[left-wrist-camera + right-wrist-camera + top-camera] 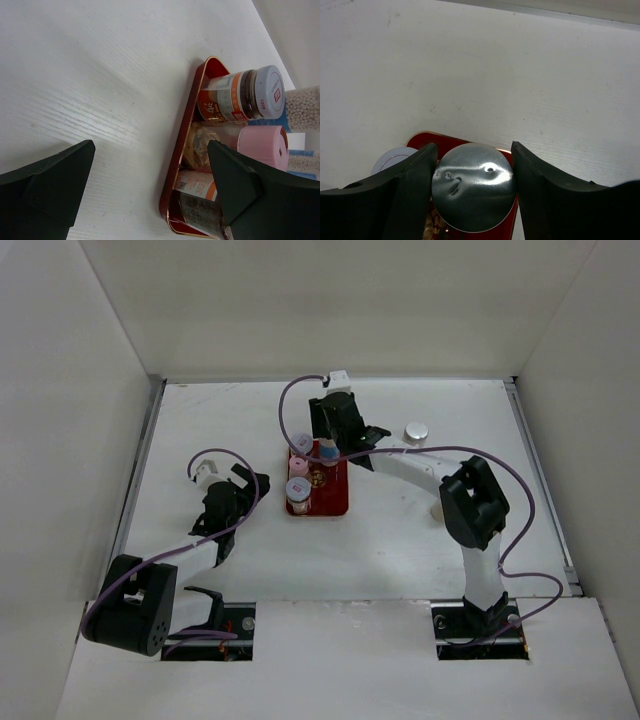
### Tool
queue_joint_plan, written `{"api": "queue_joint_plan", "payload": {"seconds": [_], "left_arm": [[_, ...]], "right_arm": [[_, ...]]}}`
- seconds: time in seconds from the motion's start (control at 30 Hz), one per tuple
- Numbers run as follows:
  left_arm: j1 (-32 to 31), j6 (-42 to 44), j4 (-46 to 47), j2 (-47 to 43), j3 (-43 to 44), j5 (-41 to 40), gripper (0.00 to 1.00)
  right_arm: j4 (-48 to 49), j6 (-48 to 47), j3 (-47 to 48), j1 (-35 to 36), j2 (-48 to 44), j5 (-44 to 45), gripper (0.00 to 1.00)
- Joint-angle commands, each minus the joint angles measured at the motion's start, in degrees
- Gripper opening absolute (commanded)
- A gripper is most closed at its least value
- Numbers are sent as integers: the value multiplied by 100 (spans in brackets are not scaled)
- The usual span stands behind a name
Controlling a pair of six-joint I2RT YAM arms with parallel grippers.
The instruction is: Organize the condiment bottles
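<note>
Right gripper (472, 150): jaws pinching silver-capped bottle (472, 192) over red tray (427, 139). Left gripper (150, 147): jaws spread, empty. We fear a skewed descent clipping the purple-lidded jar (390, 157) alongside.

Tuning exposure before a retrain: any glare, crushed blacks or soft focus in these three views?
Right wrist: specular glare and warped reflections on the silver-capped bottle between the fingers of the right tool, which are near black. Left wrist: fingers of the left tool featureless black; pink-lidded jar and red tray sharp. Top external: even light, soft shadows, bottles tiny.
</note>
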Motion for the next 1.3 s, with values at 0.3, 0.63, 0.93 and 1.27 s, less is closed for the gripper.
{"api": "queue_joint_plan", "payload": {"seconds": [0.3, 0.63, 0.93, 1.27], "left_arm": [[16, -27, 294, -160, -20, -17, 100], [-10, -27, 294, -81, 7, 0, 100], [16, -36, 294, -72, -2, 18, 100], [-72, -45, 303, -20, 33, 9, 100]], "right_arm": [[549, -2, -163, -61, -271, 181, 70], [584, 209, -778, 9, -1246, 181, 87], [795, 429, -2464, -131, -3529, 567, 88], [-1330, 1640, -4979, -1773, -5992, 2161, 93]]}}
